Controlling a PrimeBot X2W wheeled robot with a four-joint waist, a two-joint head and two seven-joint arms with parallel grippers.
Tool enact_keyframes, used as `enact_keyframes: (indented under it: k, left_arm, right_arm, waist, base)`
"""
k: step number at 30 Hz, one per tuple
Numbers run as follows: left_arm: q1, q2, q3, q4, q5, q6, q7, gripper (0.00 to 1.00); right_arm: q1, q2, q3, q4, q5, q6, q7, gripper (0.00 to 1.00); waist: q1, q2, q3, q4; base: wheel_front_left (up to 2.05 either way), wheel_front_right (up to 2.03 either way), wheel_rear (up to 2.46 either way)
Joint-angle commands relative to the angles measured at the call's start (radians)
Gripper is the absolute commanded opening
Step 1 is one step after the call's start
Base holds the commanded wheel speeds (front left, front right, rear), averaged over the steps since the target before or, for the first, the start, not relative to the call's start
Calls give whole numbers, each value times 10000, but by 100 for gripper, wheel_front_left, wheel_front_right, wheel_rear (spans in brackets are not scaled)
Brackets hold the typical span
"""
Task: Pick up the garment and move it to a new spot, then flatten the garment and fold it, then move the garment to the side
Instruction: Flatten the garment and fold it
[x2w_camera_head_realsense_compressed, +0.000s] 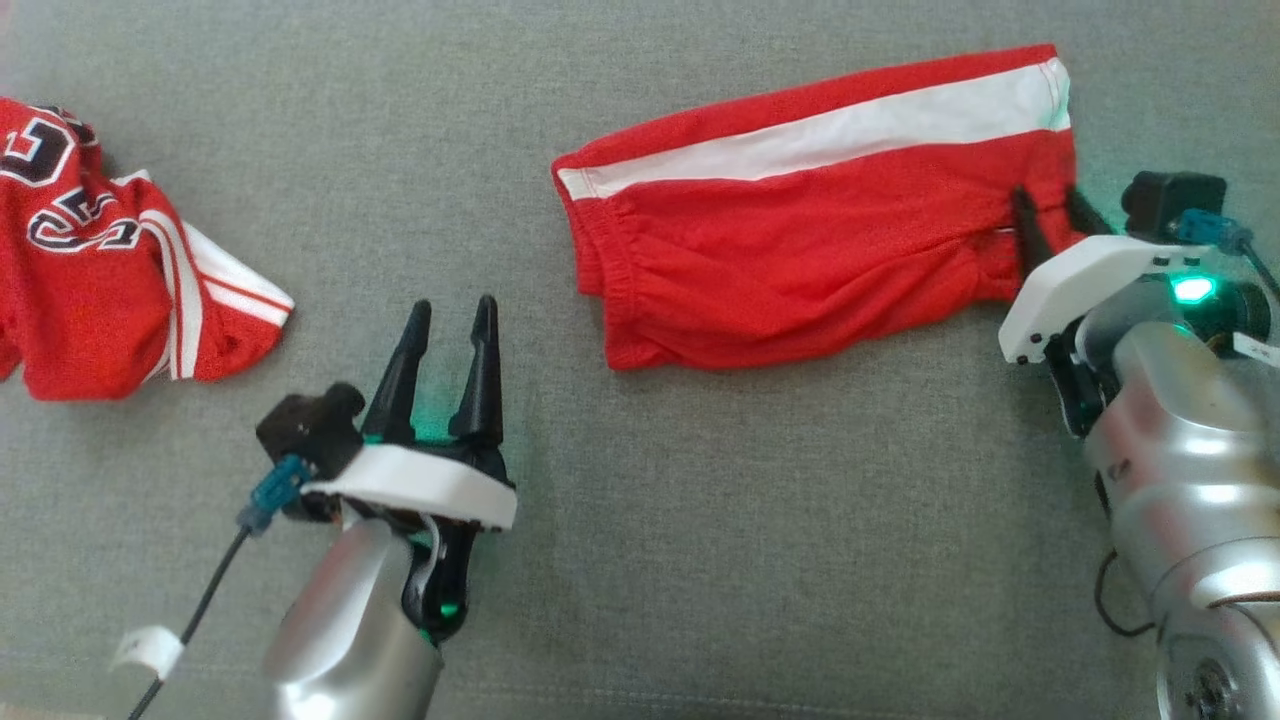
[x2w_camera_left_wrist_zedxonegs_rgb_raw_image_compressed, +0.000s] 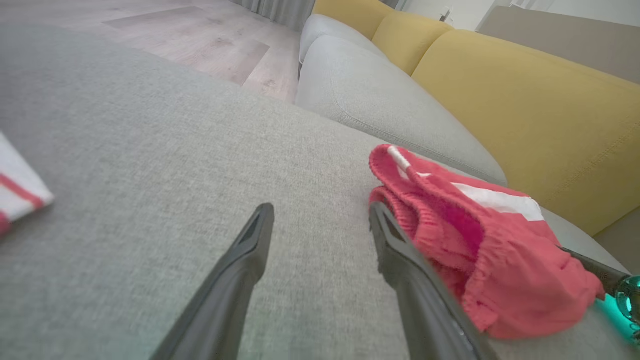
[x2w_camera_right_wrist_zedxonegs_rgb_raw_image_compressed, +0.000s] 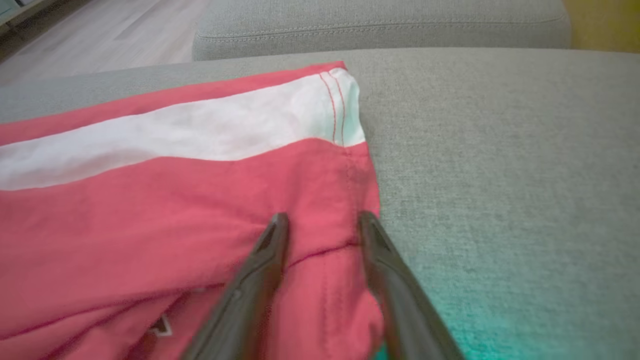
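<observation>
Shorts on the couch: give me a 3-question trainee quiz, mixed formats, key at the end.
1. True or false: the left end effector is gripping the red shorts.
2. At which part of the shorts are the right end effector fingers? A) elastic waistband B) leg-hem end C) the middle
3. Fill in: the item at the head view's left edge is a red ___.
Key: 1 false, it hangs open over bare grey cushion; 2 B; 3 jersey.
</observation>
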Motion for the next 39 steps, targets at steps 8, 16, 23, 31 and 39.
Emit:
enact_keyframes:
  k: [8, 16, 23, 31, 39]
  left_arm:
    - [392, 125, 597, -225, 269, 15, -93, 100]
    - [1247, 124, 1050, -233, 456, 15, -93, 100]
    - [2058, 124, 1386, -505, 424, 15, -93, 100]
    - [2110, 124, 1248, -544, 364, 15, -93, 100]
    - [2236, 124, 947, -524, 163, 15, -93, 100]
  right_arm:
    - [1200, 332, -713, 336, -261, -19, 88, 0]
    - [1920, 672, -1248, -151, 404, -19, -921, 0]
    - [2592, 648, -830, -1134, 879, -19, -987, 0]
    - [2547, 793, 782, -3522, 1642, -19, -991, 0]
    - [2650, 903, 3969, -5026, 3424, -19, -991, 0]
  waist:
    - [1, 0, -469, -57]
    - [1, 0, -1430, -396]
    - [1, 0, -1849, -610]
    - [1, 0, -1770, -112]
    - [1, 0, -1930, 923]
  base:
    - [0, 0, 0]
    - [0, 0, 0]
    - [0, 0, 0]
    - [0, 0, 0]
    - [0, 0, 0]
